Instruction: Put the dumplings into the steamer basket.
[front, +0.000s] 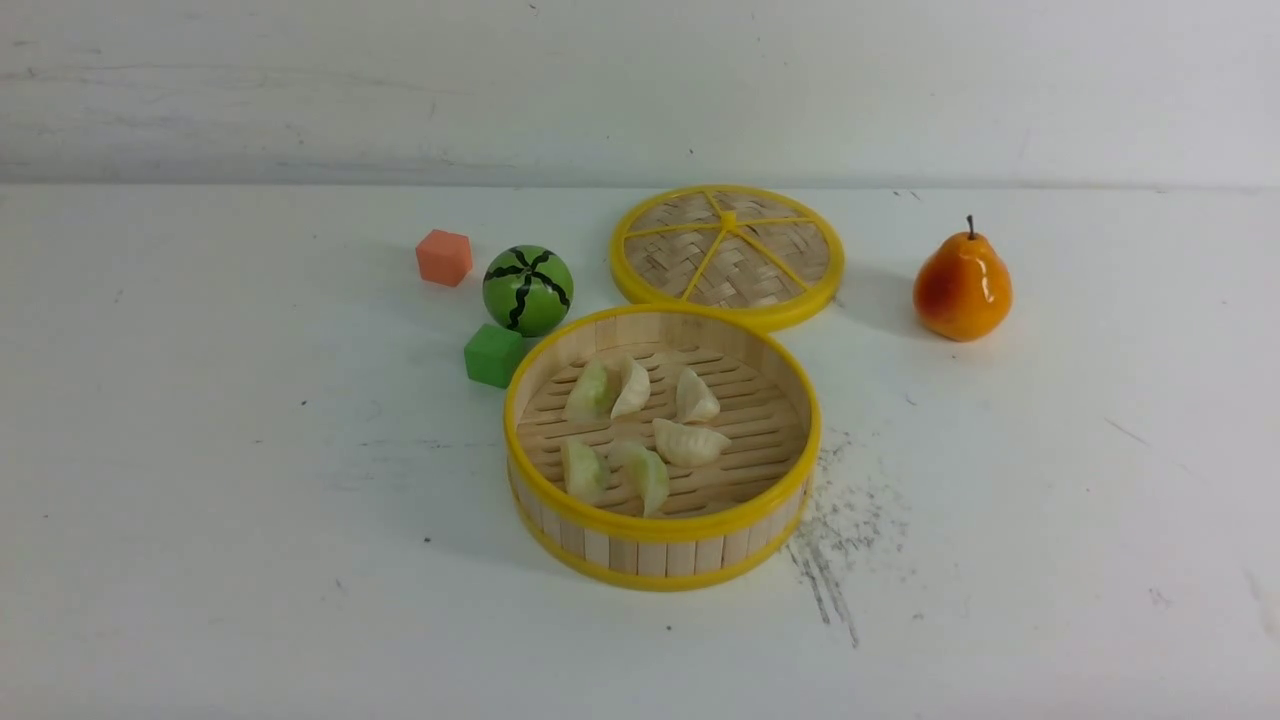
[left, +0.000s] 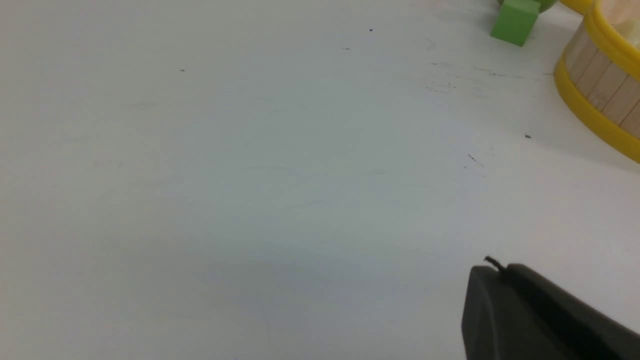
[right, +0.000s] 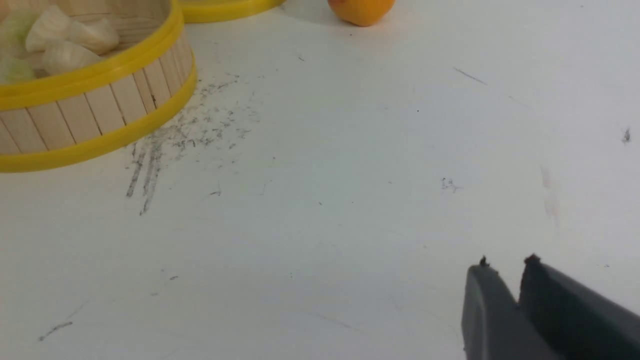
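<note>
The steamer basket (front: 660, 527), round bamboo with yellow rims, stands in the middle of the white table. Several small cream and pale green dumplings (front: 690, 442) lie on its slatted floor. Neither arm shows in the front view. In the left wrist view my left gripper (left: 500, 268) is shut and empty over bare table, with the basket's wall (left: 600, 90) well off to one side. In the right wrist view my right gripper (right: 505, 265) is open by a narrow gap with nothing in it, away from the basket (right: 100, 107) and the dumplings (right: 65, 55).
Behind the basket lies a flat woven lid (front: 727, 250) with yellow spokes. An orange pear (front: 962, 285) stands at the right. A watermelon ball (front: 527, 290), a green cube (front: 493, 355) and an orange cube (front: 444, 257) sit left of the basket.
</note>
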